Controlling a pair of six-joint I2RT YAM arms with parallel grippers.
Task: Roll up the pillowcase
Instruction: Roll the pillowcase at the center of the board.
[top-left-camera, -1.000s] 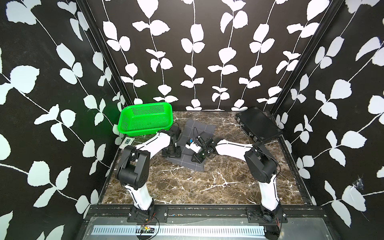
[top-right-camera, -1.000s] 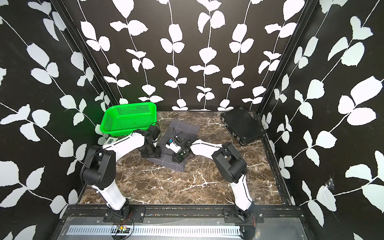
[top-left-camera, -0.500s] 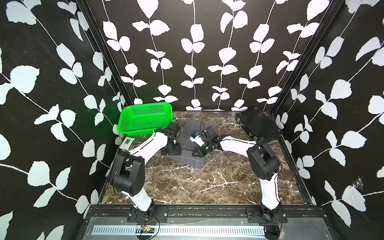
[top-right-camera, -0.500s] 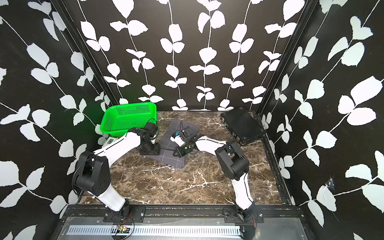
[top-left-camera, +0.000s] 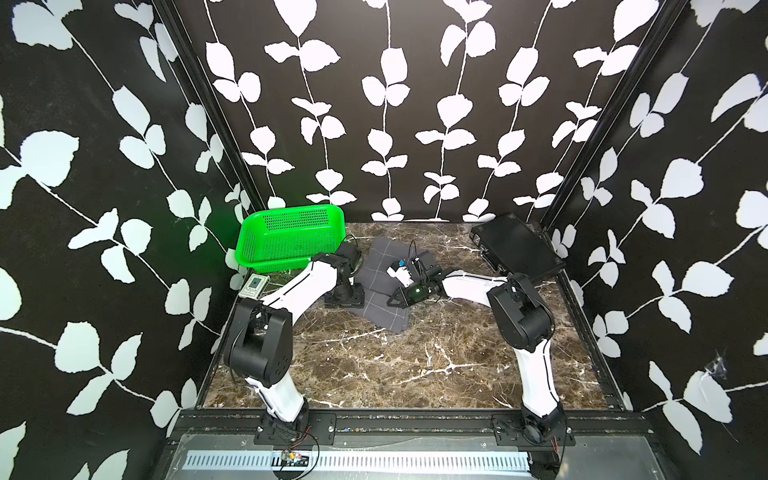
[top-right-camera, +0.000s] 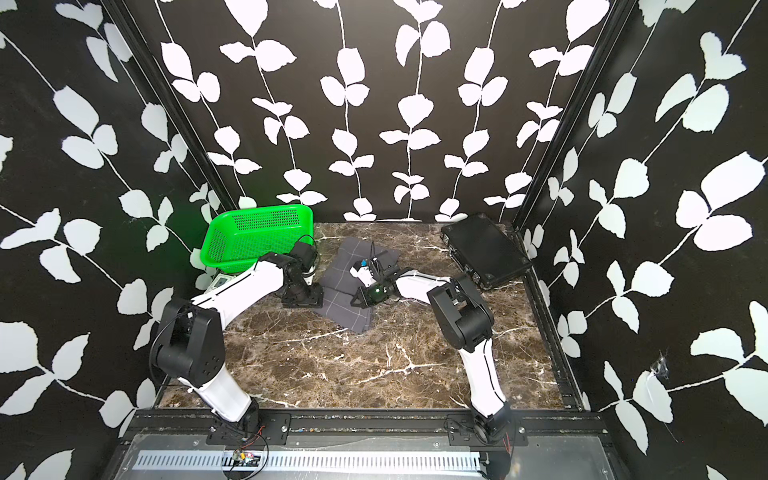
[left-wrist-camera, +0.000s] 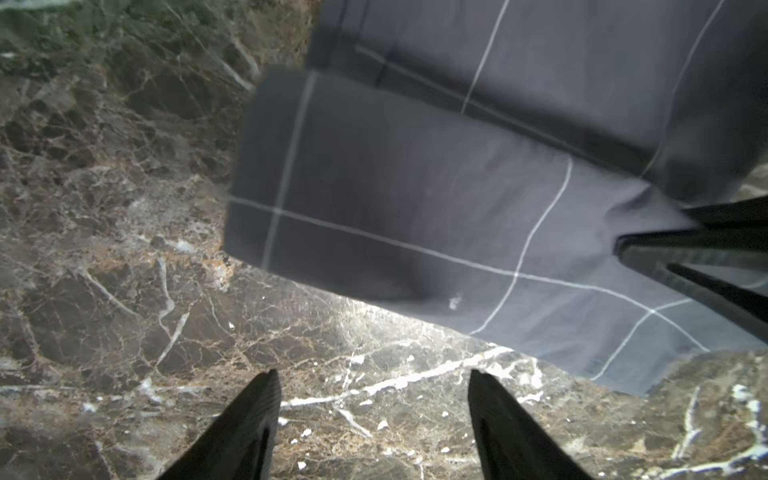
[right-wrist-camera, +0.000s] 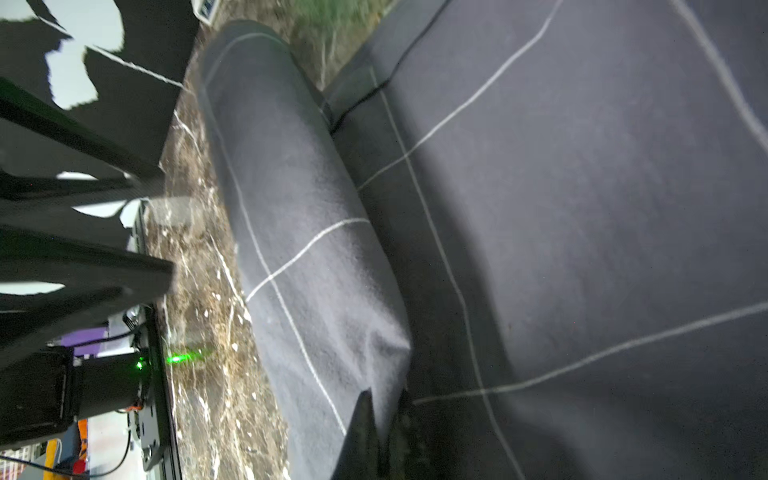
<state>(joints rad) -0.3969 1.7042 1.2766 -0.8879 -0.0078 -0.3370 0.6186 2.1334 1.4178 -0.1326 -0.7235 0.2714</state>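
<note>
Cloth, a dark charcoal-grey pillowcase (top-left-camera: 380, 270) with thin white grid lines, is lying partly rolled on the brown marble surface (top-left-camera: 415, 361) (near a green plastic basket (top-left-camera: 291, 241)), the right fingers (right-wrist-camera: 365, 436) pinching its rolled edge, the left fingers (left-wrist-camera: 249, 424) hanging spread over bare marble alongside.

The left gripper (left-wrist-camera: 372, 374) gapes over the table (left-wrist-camera: 124, 291); at one o'clock lies the part-rolled pillowcase (left-wrist-camera: 415, 208), seemingly pinched by the right gripper (left-wrist-camera: 623, 247).
</note>
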